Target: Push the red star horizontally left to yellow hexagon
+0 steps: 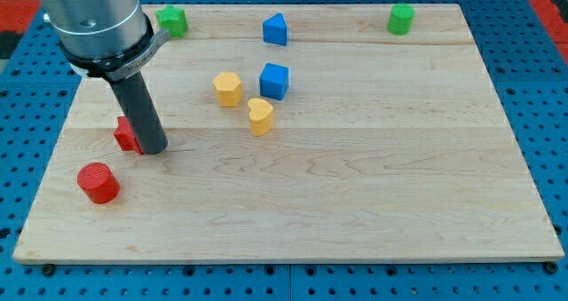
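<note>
The red star (127, 135) is found at the table's (355, 203) left side, about midway between far and near, partly hidden by the dark rod. My tip (153, 148) is set against the star's right side, touching or just beside it; which of the two cannot be told, since the rod covers the contact. No jaws are carried on this arm, so nothing can be said of them being wide, narrow or holding anything.

The yellow hexagon (228, 88) stands to the right of the star and somewhat farther back, with a yellow heart (260, 116) just near-right of it and a blue cube (274, 80) just to its right. A red cylinder (98, 182) lies nearer than the star and slightly left.

The step in hand is judged to be the positioning of the star to the hexagon's left. The star is already on that side, but it sits nearer than the hexagon's row, so the horizontal alignment appears not yet met.

For the next move, the tip would probably have to be brought round to the star's near side, so that a push toward the far edge could be given. Care is called for near the red cylinder, and a glancing contact could spin the star aside.
</note>
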Tool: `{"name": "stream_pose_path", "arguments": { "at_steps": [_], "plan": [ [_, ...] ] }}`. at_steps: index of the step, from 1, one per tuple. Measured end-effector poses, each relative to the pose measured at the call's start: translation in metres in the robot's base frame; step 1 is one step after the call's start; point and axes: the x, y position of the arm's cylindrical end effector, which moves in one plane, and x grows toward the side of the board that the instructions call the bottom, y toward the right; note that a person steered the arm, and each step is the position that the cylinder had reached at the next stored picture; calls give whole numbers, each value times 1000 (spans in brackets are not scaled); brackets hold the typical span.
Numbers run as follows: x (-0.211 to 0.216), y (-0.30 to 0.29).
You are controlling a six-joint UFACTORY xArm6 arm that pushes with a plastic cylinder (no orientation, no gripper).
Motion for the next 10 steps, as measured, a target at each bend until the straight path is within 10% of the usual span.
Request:
{"name": "stream_pose_path", "arguments": {
  "at_steps": [10],
  "plan": [
    [-43, -40]
  ]
}}
